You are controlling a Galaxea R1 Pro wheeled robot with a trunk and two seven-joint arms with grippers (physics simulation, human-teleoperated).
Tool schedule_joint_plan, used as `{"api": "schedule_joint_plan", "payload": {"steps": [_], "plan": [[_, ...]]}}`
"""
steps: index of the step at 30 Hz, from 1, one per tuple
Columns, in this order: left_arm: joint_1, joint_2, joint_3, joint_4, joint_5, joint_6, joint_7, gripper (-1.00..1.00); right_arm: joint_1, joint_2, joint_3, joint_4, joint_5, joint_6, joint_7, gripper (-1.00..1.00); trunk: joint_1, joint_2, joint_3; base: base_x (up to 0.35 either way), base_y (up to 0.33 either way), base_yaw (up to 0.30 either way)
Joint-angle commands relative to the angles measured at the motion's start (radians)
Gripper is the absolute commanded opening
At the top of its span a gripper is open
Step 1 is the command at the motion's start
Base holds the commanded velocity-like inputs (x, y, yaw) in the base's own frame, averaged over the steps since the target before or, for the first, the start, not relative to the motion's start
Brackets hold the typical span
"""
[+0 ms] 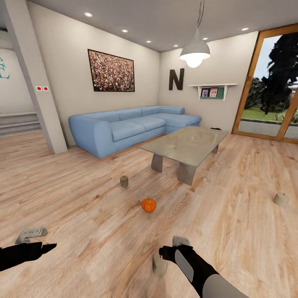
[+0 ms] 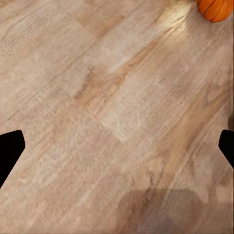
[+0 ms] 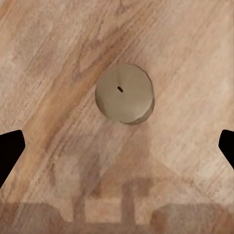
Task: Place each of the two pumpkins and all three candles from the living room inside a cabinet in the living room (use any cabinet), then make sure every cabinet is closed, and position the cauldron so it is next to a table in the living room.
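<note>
Nearest the head camera, a beige candle (image 1: pixel 159 264) stands upright on the wood floor (image 1: pixel 82 198) directly under the right gripper (image 1: pixel 180 241). In the right wrist view the candle (image 3: pixel 125 93) sits between the spread, empty fingertips, wick up, a little off centre. To grasp it well, I would centre the jaws over it, descend straight, and close gently around its round side. The left gripper (image 1: pixel 31 234) hangs released over bare planks. A pumpkin (image 1: pixel 148 205) lies ahead, two more candles (image 1: pixel 123 181) (image 1: pixel 281 199) farther off, near the glass table (image 1: pixel 186 145).
</note>
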Motion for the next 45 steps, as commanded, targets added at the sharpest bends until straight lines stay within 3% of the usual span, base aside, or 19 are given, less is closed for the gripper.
{"api": "schedule_joint_plan", "payload": {"steps": [1,8,33,45], "plan": [[0.001,-0.007,0.001,0.002,-0.005,-0.005,-0.005,1.0,-0.001,-0.001,0.008,-0.002,-0.01,0.003,-0.009,1.0,0.0,0.0,-0.001,0.0,0.0,0.0],[0.008,-0.03,0.002,0.008,-0.005,-0.047,-0.002,1.0,-0.001,-0.001,0.03,-0.002,-0.01,0.004,-0.011,1.0,0.0,0.0,-0.001,0.09,0.025,0.0],[0.009,-0.032,0.002,0.015,-0.006,-0.052,-0.001,1.0,-0.001,-0.001,0.037,0.01,-0.012,0.004,-0.014,1.0,0.0,0.0,-0.001,0.123,0.012,0.0],[0.01,-0.032,0.002,0.018,-0.006,-0.057,-0.001,1.0,-0.001,0.0,0.037,0.012,-0.012,0.006,-0.016,1.0,0.005,-0.003,-0.047,0.002,0.0,0.0]]}}
